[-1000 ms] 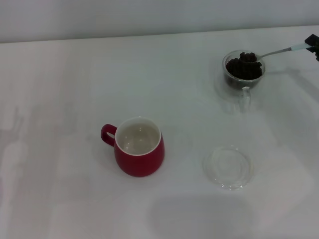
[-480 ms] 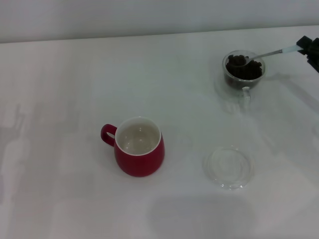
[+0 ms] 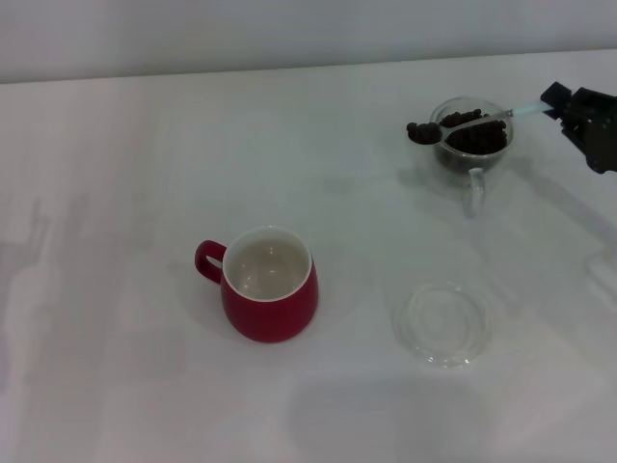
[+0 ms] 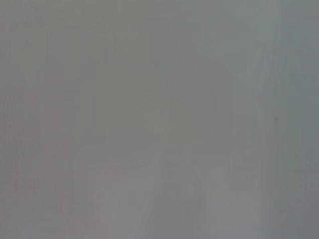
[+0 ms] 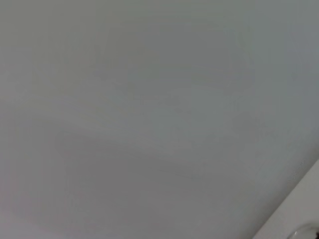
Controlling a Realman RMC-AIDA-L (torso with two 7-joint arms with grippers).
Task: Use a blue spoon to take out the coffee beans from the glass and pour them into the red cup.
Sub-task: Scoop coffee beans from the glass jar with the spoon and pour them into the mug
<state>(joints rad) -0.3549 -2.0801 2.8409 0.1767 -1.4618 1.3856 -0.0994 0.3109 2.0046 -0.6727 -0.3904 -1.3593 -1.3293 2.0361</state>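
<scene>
Our plain white table [image 3: 145, 145], no writing anywhere.
Our right gripper [image 3: 559, 102] pinches the blue spoon [image 3: 482, 118], loaded with coffee beans [image 3: 421, 129], over the glass [image 3: 469, 145].

The red cup [image 3: 270, 286] is glossy red outside, with a red handle, and its inside is white, a little creamy toward the bottom. The coffee beans [image 3: 472, 138] are dark brown, almost black, both in the clear colourless glass [image 3: 469, 145] and heaped on the blue spoon [image 3: 472, 120], which has a shiny silver bowl and a pale light-blue handle held by the black right gripper [image 3: 557, 101]. The table [image 3: 116, 193] is plain white without pattern, and the saucer [image 3: 442, 324] lying on it is transparent, showing only faint grey rings.
</scene>
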